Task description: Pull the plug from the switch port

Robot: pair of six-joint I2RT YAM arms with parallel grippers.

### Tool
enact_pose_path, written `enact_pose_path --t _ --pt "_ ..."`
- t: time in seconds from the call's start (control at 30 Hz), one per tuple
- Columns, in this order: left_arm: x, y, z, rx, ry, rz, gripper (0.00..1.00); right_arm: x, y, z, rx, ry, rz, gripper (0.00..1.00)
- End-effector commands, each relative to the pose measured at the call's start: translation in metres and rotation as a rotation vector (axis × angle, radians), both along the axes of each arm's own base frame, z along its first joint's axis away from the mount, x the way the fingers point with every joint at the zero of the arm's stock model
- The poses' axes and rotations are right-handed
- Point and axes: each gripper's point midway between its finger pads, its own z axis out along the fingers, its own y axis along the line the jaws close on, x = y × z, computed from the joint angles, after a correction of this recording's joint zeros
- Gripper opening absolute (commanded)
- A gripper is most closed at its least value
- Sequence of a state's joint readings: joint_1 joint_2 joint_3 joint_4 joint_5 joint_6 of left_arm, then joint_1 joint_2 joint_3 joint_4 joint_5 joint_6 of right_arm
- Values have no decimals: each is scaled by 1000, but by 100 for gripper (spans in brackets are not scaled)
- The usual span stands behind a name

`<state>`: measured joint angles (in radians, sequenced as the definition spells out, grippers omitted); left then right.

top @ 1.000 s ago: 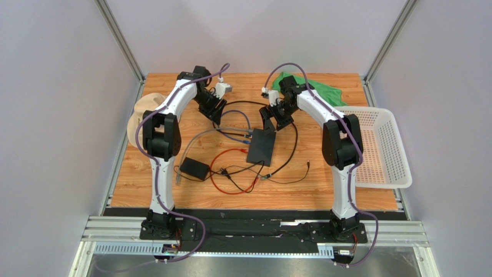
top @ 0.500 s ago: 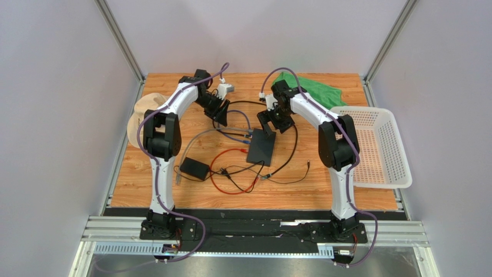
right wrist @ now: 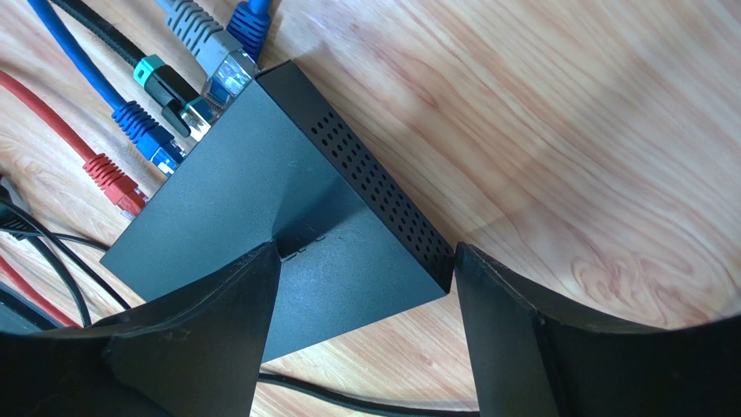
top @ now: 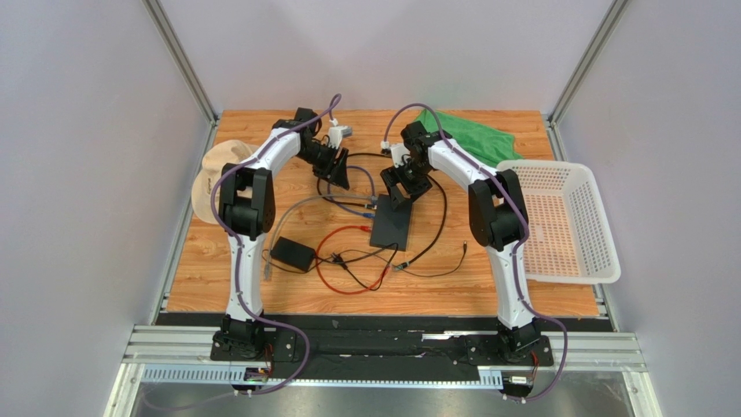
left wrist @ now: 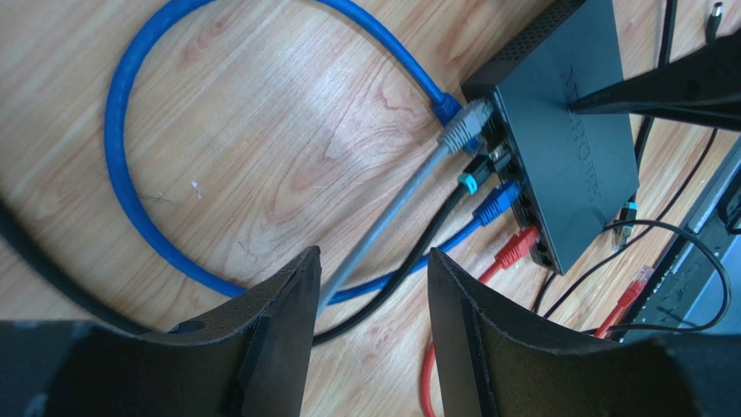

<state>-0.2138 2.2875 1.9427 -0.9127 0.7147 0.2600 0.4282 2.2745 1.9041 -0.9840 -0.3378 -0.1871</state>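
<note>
The switch (top: 393,222), a flat black box, lies near the middle of the desk (top: 217,295), a little toward the near side. Five plugs sit in a row in the sockets of its left edge: a blue plug (left wrist: 446,108), a grey plug (left wrist: 462,130), a black plug with a teal tab (left wrist: 472,181), a second blue plug (left wrist: 498,203) and a red plug (left wrist: 520,245). Which socket is the one of the task cannot be told. This edge is crowded, as the cables spread from it over the wood. The vented edge (right wrist: 383,200) has bare wood beside it.

The right end effector (right wrist: 365,326) is at the far end of the switch with its fingers apart. One fingertip meets the top face, and the other is past the vented edge, above bare wood.

The left end effector (left wrist: 372,334) is near the port edge, with fingers apart and nothing clamped. The grey cable (left wrist: 383,230) passes between them in the wrist view; whether they touch it cannot be told.

One black adapter brick (top: 292,254) lies to the near left of the switch, apart from it, with loose red and black cables between. One white basket (top: 565,217) stands at the right edge, one green cloth (top: 474,135) at the far edge, and one beige object (top: 213,169) at the left edge.
</note>
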Motion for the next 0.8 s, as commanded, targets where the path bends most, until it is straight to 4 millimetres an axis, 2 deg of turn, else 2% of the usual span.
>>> enact_pose_path --t 0.0,0.2,0.43,0.53,0.67,0.7,0.77 --pt "-3 -3 -8 -25 50 32 56 -4 37 8 83 -26 125 75" --pt "-23 2 -14 -10 91 38 54 6 59 18 125 -84 202 73" --pt "-68 8 -18 -19 178 36 50 -2 68 25 172 -78 254 72" --pt "-76 9 -16 -26 159 56 51 0 63 28 141 -94 230 76" --pt "-73 11 -3 -24 101 60 51 10 51 52 125 -157 192 80" --pt "-72 11 0 -24 88 55 51 12 49 68 138 -188 184 80" --pt "-67 9 13 -37 57 51 51 14 44 81 154 -209 167 81"
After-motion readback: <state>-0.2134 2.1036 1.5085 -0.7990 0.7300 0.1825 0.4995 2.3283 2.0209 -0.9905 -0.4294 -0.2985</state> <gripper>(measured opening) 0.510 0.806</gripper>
